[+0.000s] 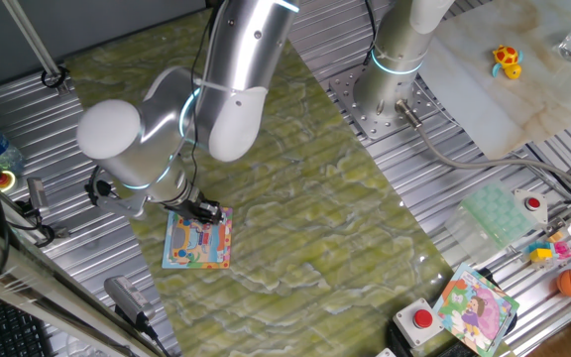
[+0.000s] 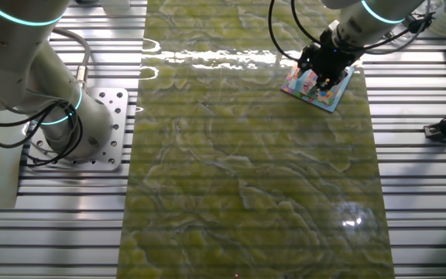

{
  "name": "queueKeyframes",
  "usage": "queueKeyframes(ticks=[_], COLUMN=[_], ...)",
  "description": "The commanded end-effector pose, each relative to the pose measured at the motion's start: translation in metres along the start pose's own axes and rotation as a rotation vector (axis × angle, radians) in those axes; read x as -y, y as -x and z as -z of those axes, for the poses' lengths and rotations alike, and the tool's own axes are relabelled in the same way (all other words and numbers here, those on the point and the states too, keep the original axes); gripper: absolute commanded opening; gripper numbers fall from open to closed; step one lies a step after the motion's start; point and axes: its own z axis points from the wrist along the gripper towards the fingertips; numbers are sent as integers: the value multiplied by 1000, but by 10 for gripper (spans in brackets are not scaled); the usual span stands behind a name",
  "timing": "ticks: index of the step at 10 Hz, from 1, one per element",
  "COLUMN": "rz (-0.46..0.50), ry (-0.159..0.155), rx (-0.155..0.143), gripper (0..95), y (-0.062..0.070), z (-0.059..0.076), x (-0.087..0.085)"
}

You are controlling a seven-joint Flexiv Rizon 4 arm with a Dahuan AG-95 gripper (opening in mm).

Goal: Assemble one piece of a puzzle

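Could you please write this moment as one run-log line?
phase: placing | gripper: low over the square light-blue-bordered cartoon puzzle board on green mat, jaws unclear | piece: not visible

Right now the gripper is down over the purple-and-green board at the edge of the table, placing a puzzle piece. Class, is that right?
Not quite. The gripper is down over the puzzle with the light-blue border and orange-pink picture, lying on the green mat. The purple-and-green board sits untouched at the table's edge. One fixed view shows both boards.
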Motion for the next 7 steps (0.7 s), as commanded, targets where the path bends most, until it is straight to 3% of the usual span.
queueKeyframes(ticks=[1, 7], rz=[-1, 4], ry=[-2, -1], rx=[5, 7], gripper=[380, 380], y=[0, 0], z=[0, -3], x=[1, 2])
